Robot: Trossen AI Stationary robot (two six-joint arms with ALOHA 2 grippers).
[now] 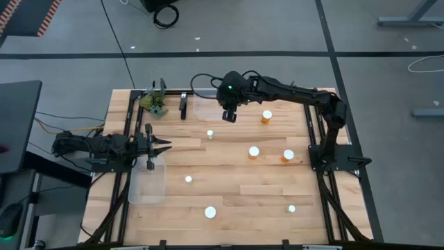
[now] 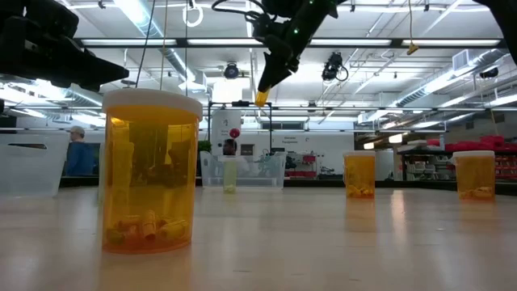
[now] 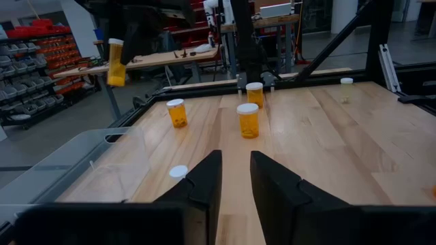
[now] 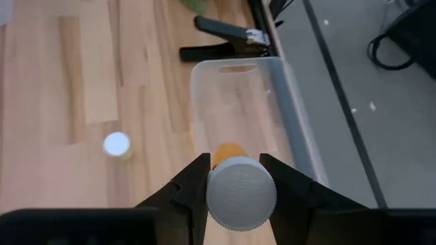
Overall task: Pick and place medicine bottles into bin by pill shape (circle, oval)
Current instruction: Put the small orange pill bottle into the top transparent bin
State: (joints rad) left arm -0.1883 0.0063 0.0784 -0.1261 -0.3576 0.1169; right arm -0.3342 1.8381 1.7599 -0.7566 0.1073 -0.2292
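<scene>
My right gripper [image 1: 229, 115] hangs high over the clear bin [image 4: 253, 102] at the table's far edge, shut on one amber medicine bottle [image 4: 240, 190] with a white cap. Its amber body [image 2: 261, 99] shows below the fingers in the low view. Several more bottles stand upright on their bases on the wooden table, among them one [image 1: 267, 117] near the far right, one [image 1: 254, 151] mid-table and one [image 1: 210, 212] near the front. My left gripper [image 1: 166, 146] waits at the table's left, level, fingers slightly apart with nothing between them [image 3: 236, 160]. My right gripper pinches the bottle between its two fingers at the cap end, one finger [image 4: 191, 184] on each side of the white cap's rim [image 4: 212, 189]. The fingers slant down from above. The bottle hangs clear above the bin, cap toward the wrist, amber body [image 4: 228, 151] pointing down past the fingertips.
A second clear bin [image 1: 147, 182] lies at the table's left under my left gripper. A small green plant [image 1: 154, 103] and a black tool [image 1: 183, 105] sit by the far edge, left of the far bin. Metal frame rails run along both table sides.
</scene>
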